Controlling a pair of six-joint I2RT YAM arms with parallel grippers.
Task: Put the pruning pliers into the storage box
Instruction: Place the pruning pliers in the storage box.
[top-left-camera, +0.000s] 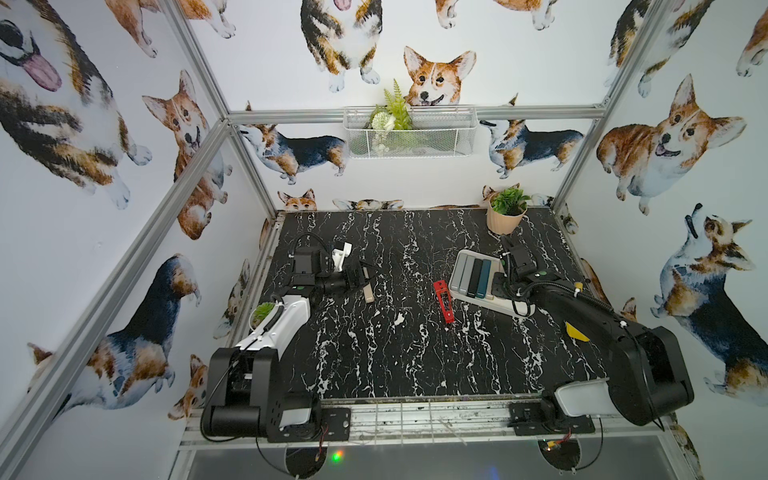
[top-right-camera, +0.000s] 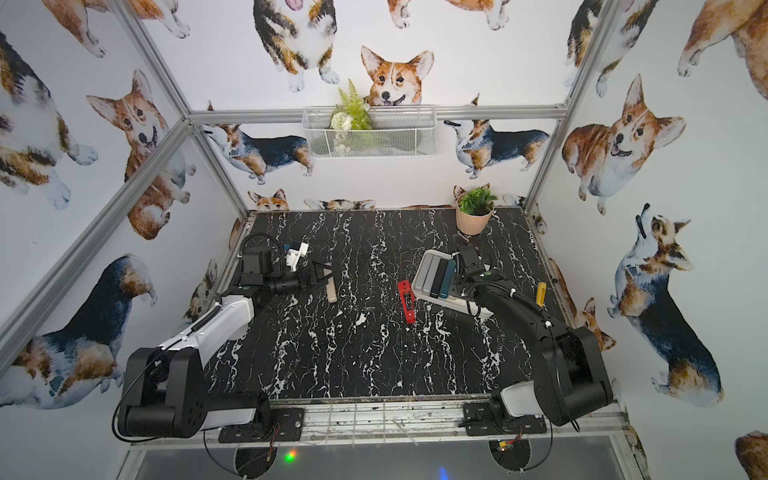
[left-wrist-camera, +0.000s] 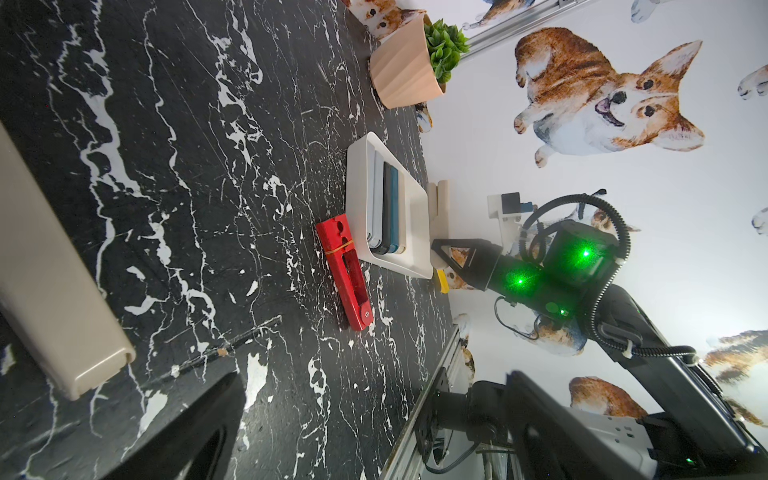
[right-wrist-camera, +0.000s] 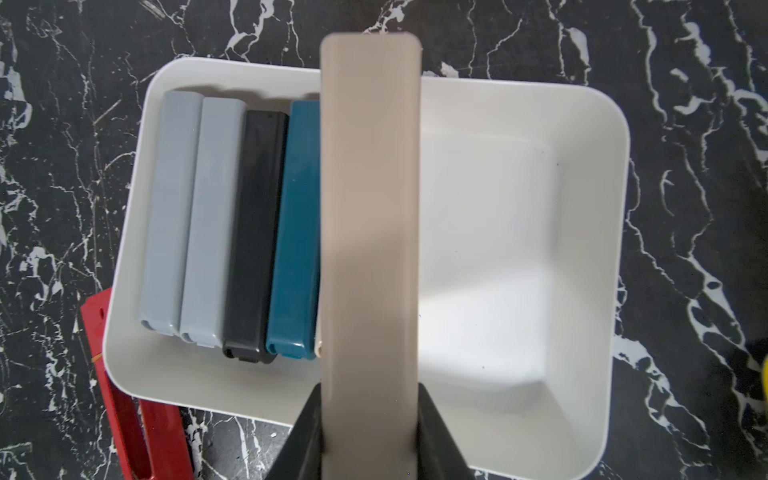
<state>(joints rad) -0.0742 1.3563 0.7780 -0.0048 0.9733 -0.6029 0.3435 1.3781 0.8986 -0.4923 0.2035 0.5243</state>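
My right gripper (right-wrist-camera: 370, 432) is shut on a beige pruning pliers (right-wrist-camera: 370, 208) and holds it lengthwise just above the white storage box (right-wrist-camera: 519, 208). In the box lie two grey pliers (right-wrist-camera: 170, 208), a black one (right-wrist-camera: 253, 232) and a teal one (right-wrist-camera: 295, 228) side by side; the tip of another beige one peeks out under the held one. A red pliers (top-left-camera: 443, 301) lies on the table against the box's left side. At the table's left, my left gripper (top-left-camera: 358, 277) stands open beside a beige pliers (top-left-camera: 368, 286), which lies outside its fingers (left-wrist-camera: 187, 428).
A potted plant (top-left-camera: 507, 214) stands at the back right, close behind the box. A small yellow object (top-right-camera: 541, 293) lies right of the box. A little green plant (top-left-camera: 262, 311) sits at the left edge. A wire basket (top-left-camera: 405, 133) hangs on the back wall.
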